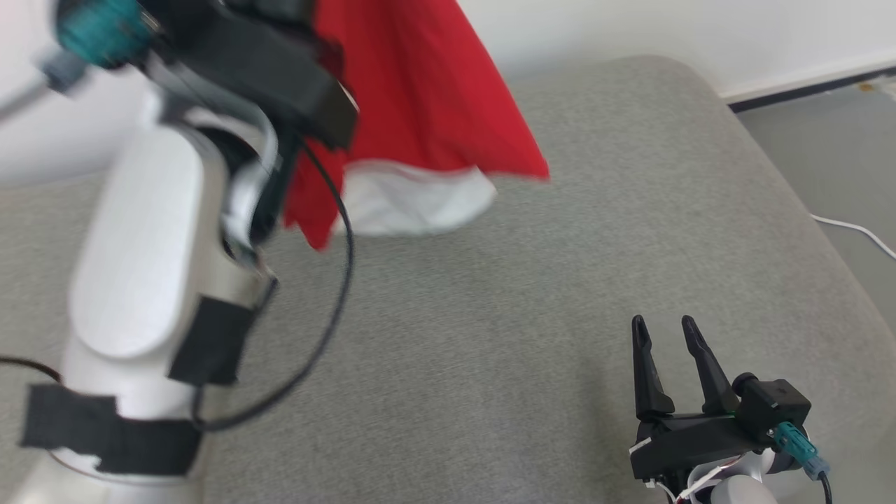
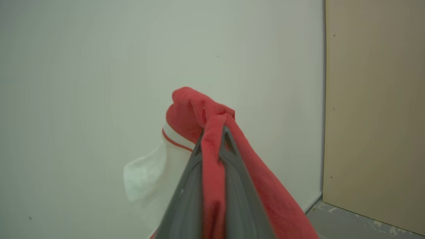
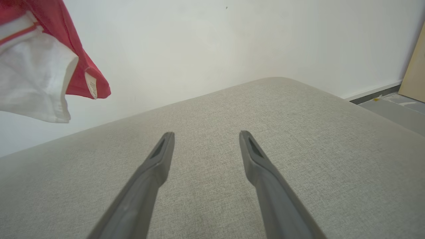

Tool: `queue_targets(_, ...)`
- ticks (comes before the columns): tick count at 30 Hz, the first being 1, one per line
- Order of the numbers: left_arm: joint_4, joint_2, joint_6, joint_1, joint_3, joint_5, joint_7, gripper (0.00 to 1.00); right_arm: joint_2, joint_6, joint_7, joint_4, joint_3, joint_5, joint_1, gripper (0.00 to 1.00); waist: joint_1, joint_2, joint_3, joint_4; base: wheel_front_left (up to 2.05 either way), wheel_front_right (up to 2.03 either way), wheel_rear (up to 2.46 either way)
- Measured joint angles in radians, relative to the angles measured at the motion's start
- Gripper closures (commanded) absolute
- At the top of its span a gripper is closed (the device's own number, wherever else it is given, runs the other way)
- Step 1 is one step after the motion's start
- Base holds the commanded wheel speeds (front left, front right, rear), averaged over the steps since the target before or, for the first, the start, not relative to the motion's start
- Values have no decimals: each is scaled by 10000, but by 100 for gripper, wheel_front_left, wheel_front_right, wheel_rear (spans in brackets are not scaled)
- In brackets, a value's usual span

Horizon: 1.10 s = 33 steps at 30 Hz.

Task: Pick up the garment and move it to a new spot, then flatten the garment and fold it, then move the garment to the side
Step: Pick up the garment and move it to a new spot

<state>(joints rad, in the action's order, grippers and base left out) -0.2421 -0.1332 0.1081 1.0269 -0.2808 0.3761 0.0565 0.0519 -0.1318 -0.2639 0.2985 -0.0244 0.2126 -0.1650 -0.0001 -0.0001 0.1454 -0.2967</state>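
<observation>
One red-and-white garment [image 1: 420,91] hangs far left, pinched in the closed jaws of the left gripper [image 2: 214,139], while the jaws of the right gripper [image 1: 663,325], near right, gape wide, holding nothing.

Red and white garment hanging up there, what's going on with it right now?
The robot's left end effector is shut on a bunched part of the red and white cloth garment, holding it up in the air above the grey fabric-covered surface. The right end effector is open and empty, low over that surface and apart from the garment. The garment is not yet laid down, flattened or folded.
</observation>
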Motion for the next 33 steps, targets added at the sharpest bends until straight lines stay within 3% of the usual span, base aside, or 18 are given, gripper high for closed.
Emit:
queue_targets(9, -800, 230, -309, -2266, -173, 355, -644, 100, 0, 0, 0, -35, -40, 150, 14, 0, 2, 1, 285, -454, 0, 0, 0)
queue_targets(19, -2209, -382, -556, -4883, -59, 387, -1484, 100, -8, 0, 0, 81, -48, 81, 9, 0, 2, 1, 386, -186, 0, 0, 0)
queue_targets(21, -2458, -401, -543, -5118, -138, 382, -1655, 95, -4, 0, -2, 90, -104, 6, 9, 0, 2, 0, 369, -85, 0, 0, 0)
queue_targets(22, -2560, -397, -539, -5173, -192, 370, -1735, 59, 0, 0, -2, 98, -128, -50, 8, 0, 1, 1, 357, -28, 0, 0, 0)
queue_targets(23, -2652, -368, -539, -5196, -263, 313, -1825, 0, 0, 0, -2, 107, -153, -96, 7, 0, 1, 1, 342, 35, 0, 0, 0)
queue_targets(30, -2336, -199, -376, -5094, -280, 314, -2736, 0, -2, 0, -2, 75, -263, -307, 122, 0, 1, 0, 112, 576, 0, 0, 0)
queue_targets(33, -1791, -339, -543, -5095, -142, 199, -2961, 0, -6, 0, 0, 19, -376, -387, 257, 0, 1, 1, -81, 955, 0, 0, 0)
